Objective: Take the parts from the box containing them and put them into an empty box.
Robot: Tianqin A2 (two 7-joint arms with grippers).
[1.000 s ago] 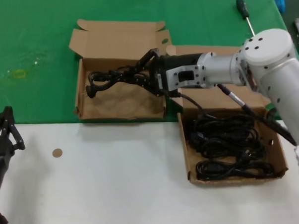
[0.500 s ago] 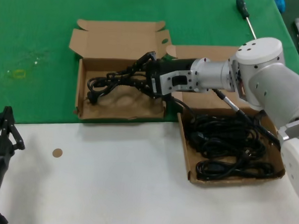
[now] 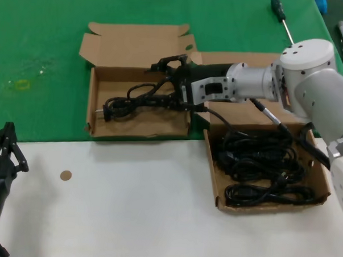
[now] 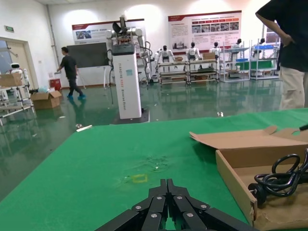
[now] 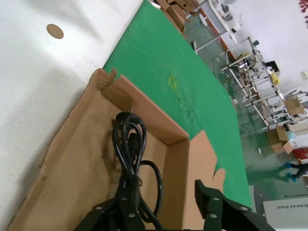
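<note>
A black power cord (image 3: 133, 101) lies stretched on the floor of the deeper-walled box (image 3: 92, 116) on the green mat. My right gripper (image 3: 165, 82) hovers open over that box's right end, one finger touching the cord's near end, the other spread wide. The right wrist view shows the cord (image 5: 127, 139) running away from the open right gripper (image 5: 163, 202). The low-walled box (image 3: 324, 182) at the right holds several coiled black cords (image 3: 255, 160). My left gripper (image 3: 9, 134) is parked shut at the lower left; it shows shut in its wrist view (image 4: 167, 182).
Both boxes have their lid flaps (image 3: 135, 44) open toward the back. A screwdriver (image 3: 279, 11) lies on the green mat at the far right. A small brown disc (image 3: 66, 175) sits on the white table.
My right gripper has opened and let go of the cord. The cord has dropped from mid-air onto the floor of the left box.
</note>
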